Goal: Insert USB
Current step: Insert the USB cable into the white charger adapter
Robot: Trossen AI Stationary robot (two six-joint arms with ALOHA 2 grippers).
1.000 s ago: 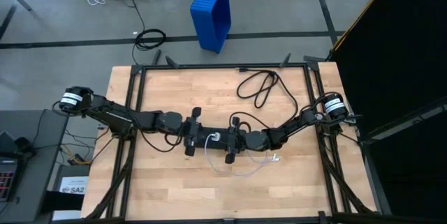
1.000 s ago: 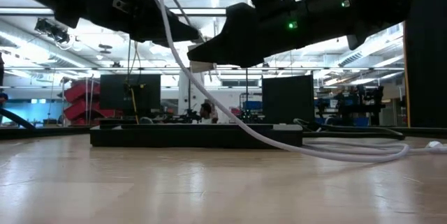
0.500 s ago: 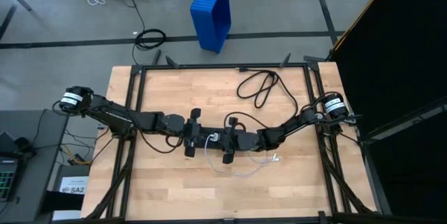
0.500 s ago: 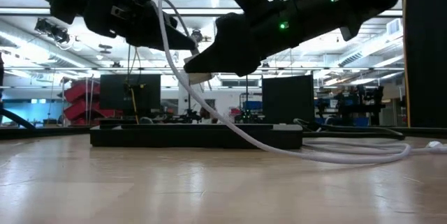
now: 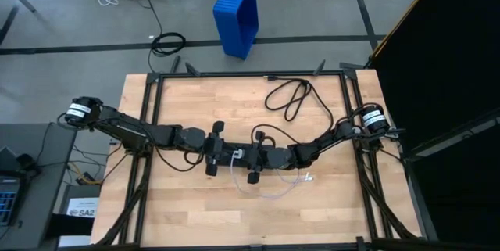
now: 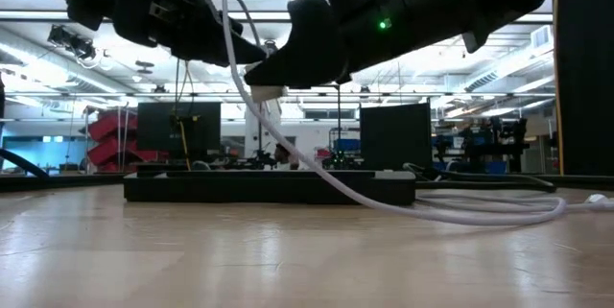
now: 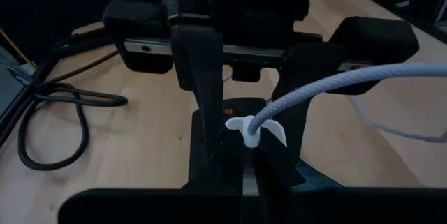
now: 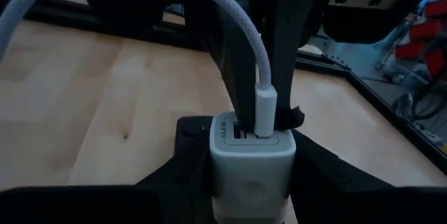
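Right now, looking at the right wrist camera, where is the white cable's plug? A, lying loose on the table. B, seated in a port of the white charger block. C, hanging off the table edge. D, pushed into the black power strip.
B: in the right wrist view the cable's plug stands upright in the top of the white charger block, which the right gripper holds.

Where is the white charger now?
In the right wrist view the white charger sits between the right gripper's fingers, above the table's middle, facing the left gripper.
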